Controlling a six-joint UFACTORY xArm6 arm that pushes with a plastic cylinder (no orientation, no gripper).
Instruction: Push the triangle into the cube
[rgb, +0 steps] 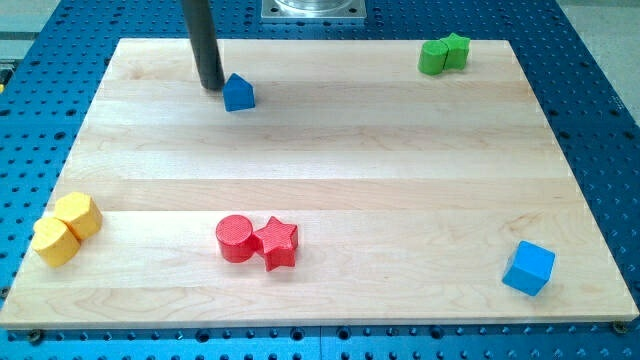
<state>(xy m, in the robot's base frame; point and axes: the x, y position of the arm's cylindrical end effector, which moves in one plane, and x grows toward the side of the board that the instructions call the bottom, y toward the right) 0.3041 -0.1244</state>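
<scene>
A blue triangle block (238, 93) sits near the view's top left of the wooden board (320, 140). A blue cube (528, 267) sits near the view's bottom right corner, far from the triangle. My tip (212, 87) rests on the board just left of the blue triangle, very close to it or touching it. The dark rod rises straight up from the tip to the view's top edge.
A red cylinder (235, 238) and a red star (277, 242) touch at the bottom middle. Two yellow blocks (67, 228) sit at the left edge. Two green blocks (444, 54) sit at the top right. A blue perforated table (600, 120) surrounds the board.
</scene>
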